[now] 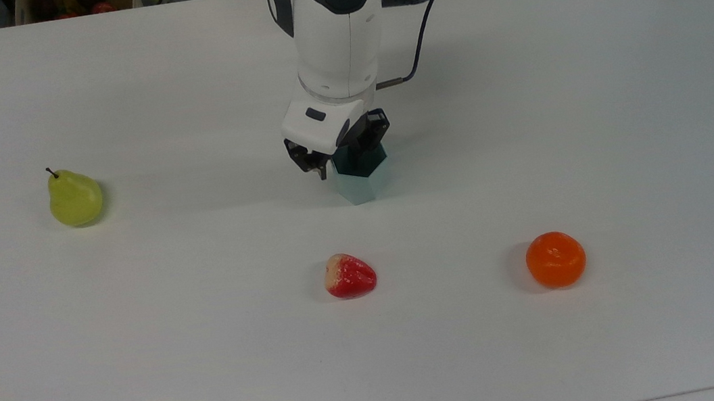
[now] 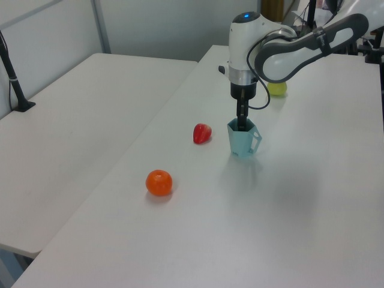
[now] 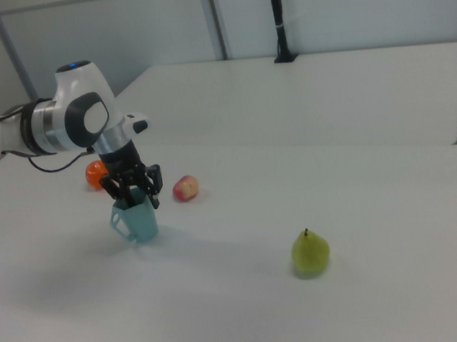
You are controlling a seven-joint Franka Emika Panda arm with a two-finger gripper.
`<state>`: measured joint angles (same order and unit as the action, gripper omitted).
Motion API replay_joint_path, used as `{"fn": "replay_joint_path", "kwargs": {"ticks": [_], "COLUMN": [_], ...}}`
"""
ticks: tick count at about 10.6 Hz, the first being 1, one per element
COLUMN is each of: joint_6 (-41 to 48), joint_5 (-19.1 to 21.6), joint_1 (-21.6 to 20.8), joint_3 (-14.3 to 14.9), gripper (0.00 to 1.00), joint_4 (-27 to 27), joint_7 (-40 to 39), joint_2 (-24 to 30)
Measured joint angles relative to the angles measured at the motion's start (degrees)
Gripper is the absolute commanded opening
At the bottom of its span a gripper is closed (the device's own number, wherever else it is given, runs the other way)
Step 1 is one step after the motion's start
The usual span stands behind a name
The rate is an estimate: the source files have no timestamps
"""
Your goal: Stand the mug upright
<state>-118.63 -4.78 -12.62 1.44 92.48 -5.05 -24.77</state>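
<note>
In the top view my gripper [image 1: 339, 155] is letting go of the rim of the mug [image 1: 360, 183], which stands on the table [image 1: 589, 97] at about 12 o'clock from the strawberry [image 1: 350, 275]. In the left view the mug [image 2: 243, 139] stands mouth up, its base seemingly on the table, with one finger reaching inside. In the right view it looks upright too [image 3: 137, 220], so I judge the setting-down step nearly finished; the next move calls for rising straight up.
</note>
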Motion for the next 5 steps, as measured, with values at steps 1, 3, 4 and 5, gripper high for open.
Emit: {"fn": "replay_joint_path", "kwargs": {"ticks": [1,3,4,5], "joint_6": [1.8,6.3,8.9,11.4], "joint_5": [0.0,0.0,0.0,0.0], "joint_1": [0.1,0.5,0.8,1.3], "joint_3": [0.0,0.2,0.5,0.6], "gripper": [1.0,1.0,1.0,1.0], "joint_4": [0.0,-0.2,-0.3,-0.3], "joint_7": [0.2,1.0,2.1,3.6], "joint_2": [1.0,4.8,7.3,9.7]}}
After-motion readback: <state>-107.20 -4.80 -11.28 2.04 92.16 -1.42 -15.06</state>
